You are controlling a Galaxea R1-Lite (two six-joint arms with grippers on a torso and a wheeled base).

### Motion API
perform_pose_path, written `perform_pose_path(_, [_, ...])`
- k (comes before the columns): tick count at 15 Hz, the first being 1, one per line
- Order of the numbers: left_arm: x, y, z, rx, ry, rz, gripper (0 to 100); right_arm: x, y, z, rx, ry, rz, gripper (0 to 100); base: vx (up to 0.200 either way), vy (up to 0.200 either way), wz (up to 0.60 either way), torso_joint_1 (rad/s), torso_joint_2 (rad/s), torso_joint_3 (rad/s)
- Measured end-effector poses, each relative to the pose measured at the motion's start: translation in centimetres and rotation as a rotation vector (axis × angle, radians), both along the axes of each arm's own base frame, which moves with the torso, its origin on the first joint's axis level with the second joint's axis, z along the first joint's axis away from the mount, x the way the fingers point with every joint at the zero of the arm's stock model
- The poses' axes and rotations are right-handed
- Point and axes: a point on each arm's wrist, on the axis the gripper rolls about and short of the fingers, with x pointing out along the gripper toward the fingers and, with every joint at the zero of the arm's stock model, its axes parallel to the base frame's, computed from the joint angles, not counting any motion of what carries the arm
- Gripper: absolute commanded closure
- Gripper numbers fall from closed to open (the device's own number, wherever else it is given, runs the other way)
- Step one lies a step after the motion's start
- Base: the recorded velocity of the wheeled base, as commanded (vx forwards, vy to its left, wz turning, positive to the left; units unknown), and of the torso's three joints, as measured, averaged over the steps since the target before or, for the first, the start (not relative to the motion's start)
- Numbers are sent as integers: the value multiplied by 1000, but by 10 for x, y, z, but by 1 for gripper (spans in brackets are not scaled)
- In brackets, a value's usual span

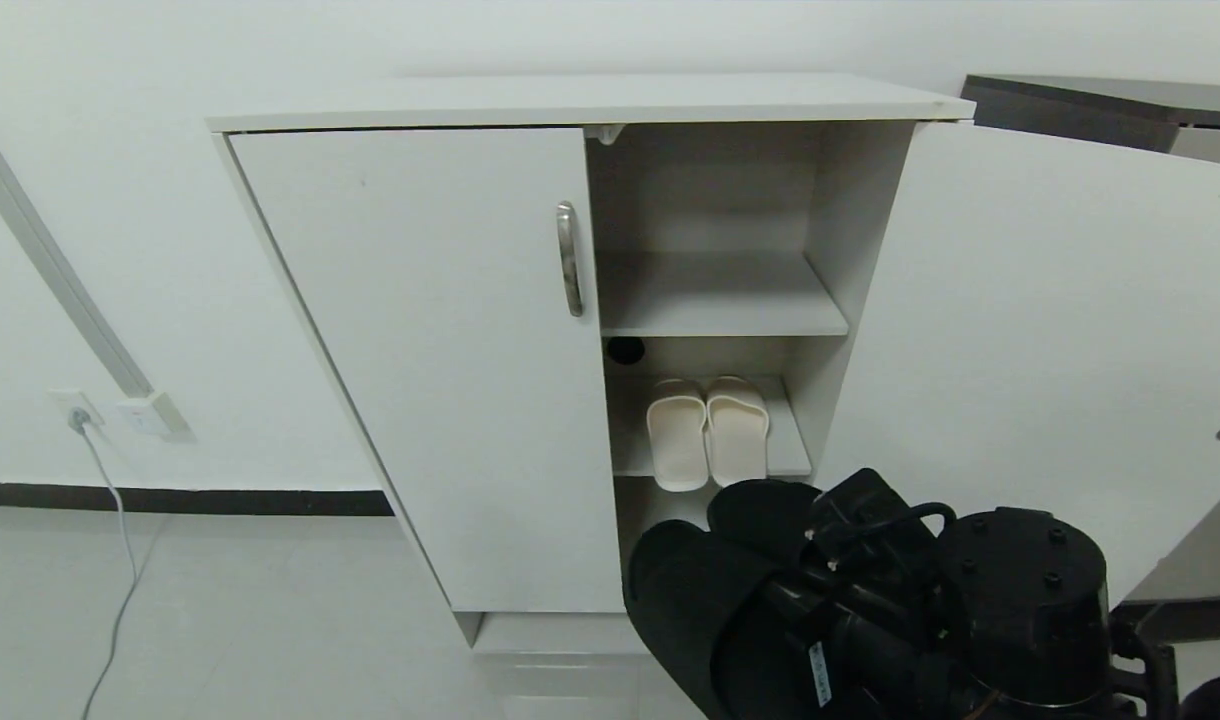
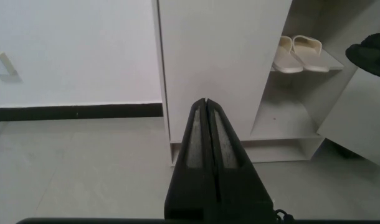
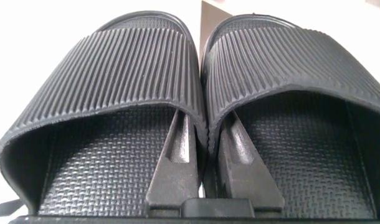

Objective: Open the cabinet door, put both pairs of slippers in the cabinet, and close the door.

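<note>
The black slippers (image 3: 140,68) have finely ribbed straps and cross-hatched footbeds. Beyond the black right hand (image 3: 205,121), the cream slippers (image 1: 708,432) are plain, the cabinet (image 1: 420,350) white, its handle (image 1: 569,258) silver.

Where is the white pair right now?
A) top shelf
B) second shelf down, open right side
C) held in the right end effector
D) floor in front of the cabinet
B: the white slippers sit side by side on the second shelf down of the cabinet, behind its open right door; the right end effector holds the black slippers.
</note>
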Motion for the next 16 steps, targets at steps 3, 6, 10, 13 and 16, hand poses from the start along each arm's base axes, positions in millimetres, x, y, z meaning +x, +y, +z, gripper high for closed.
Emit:
perform_pose_path(3, [0,0,0,0,1,0,100,0,0,-1,-3,2,4,100,0,0,0,0,0,0])
perform_pose_path(6, [0,0,0,1,0,0,100,5,7,3,29,-22,-12,100,0,0,0,0,0,0])
perform_pose_path(10, [0,0,0,2,0,-1,100,34,38,7,77,-87,-244,100,0,0,0,0,0,0])
perform_pose_path(13, [0,0,0,3,0,0,100,42,55,-1,-56,10,-295,100,0,0,0,0,0,0])
perform_pose_path(16, [0,0,0,3,0,-1,100,49,71,32,-72,108,-400,100,0,0,0,0,0,0])
